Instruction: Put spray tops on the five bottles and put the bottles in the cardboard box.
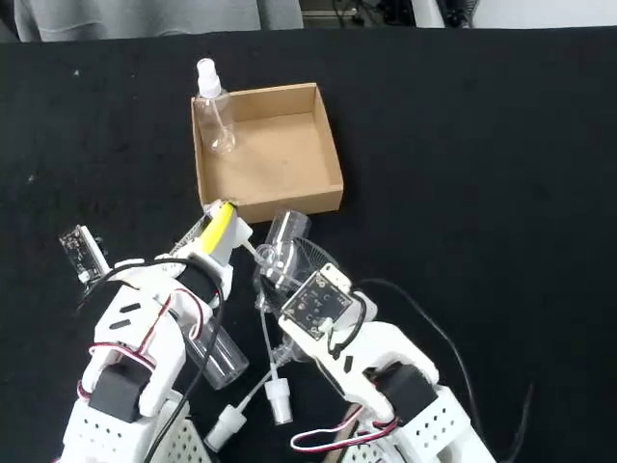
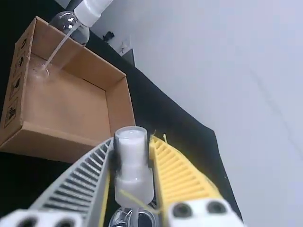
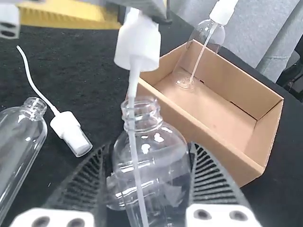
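Left gripper point(image 2: 130, 142) is clamped on a top point(image 2: 130, 163), which sits pinched between the grey and yellow fingers. It is just near of the box's point(image 1: 273, 204) near wall, toward the left corner.

Right gripper point(image 3: 149, 151) is closed around a bottle point(image 3: 147, 165), gripping the body with the neck open. The bottle is just right of the left gripper, close to the box's near wall.

In the right wrist view the top's tube runs down through the neck into the bottle. The cap is still above the rim with a gap showing, so it is not seated.

Capped bottle point(image 1: 216, 111) stands upright in the box's far-left corner, against the wall. The rest of the box floor is bare cardboard.

Loose bottle point(image 1: 218, 359) has no top and lies on its side on the table point(image 1: 482, 145), near side, partly under the left arm.

Two loose tops point(image 1: 279, 397) point(image 1: 228, 425) with tubes attached lie near, between the two arm bases. They are just beside each other and to the right of the loose bottle.
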`<state>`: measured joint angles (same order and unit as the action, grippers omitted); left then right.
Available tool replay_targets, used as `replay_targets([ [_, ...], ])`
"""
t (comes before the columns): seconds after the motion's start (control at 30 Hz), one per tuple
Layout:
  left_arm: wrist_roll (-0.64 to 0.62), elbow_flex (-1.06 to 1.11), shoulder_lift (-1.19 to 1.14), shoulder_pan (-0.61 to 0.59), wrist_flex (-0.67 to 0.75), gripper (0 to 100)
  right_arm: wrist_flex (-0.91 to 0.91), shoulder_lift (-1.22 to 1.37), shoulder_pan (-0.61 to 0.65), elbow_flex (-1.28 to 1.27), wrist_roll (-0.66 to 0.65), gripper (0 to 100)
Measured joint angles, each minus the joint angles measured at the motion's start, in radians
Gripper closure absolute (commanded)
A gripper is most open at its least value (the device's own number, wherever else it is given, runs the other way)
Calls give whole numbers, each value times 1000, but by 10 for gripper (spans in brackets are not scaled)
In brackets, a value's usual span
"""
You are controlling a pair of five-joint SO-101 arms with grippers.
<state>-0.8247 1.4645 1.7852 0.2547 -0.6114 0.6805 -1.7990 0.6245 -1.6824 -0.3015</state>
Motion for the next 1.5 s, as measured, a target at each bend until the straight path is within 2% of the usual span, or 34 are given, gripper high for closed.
replay_targets([
  [0.5, 54, 23, 5, 63, 0, 962, 8, 0, 0, 0, -2, 893],
  [0.57, 55, 23, 5, 63, 0, 907, 8, 0, 0, 0, -2, 893],
  [0.7, 92, 31, 5, 72, 0, 727, 8, 0, -2, 0, 0, 893],
  [0.77, 101, 32, -8, 72, 0, 689, 8, 0, 0, 0, 2, 893],
  [1.03, 95, 26, -9, 71, -78, 722, 8, 0, 2, 0, 2, 893],
  [1.37, 77, -23, -9, 71, -81, 722, 8, 0, 2, 0, 2, 893],
  [1.5, 29, -43, -9, 71, -74, 722, 8, 0, 2, 0, 2, 893],
])
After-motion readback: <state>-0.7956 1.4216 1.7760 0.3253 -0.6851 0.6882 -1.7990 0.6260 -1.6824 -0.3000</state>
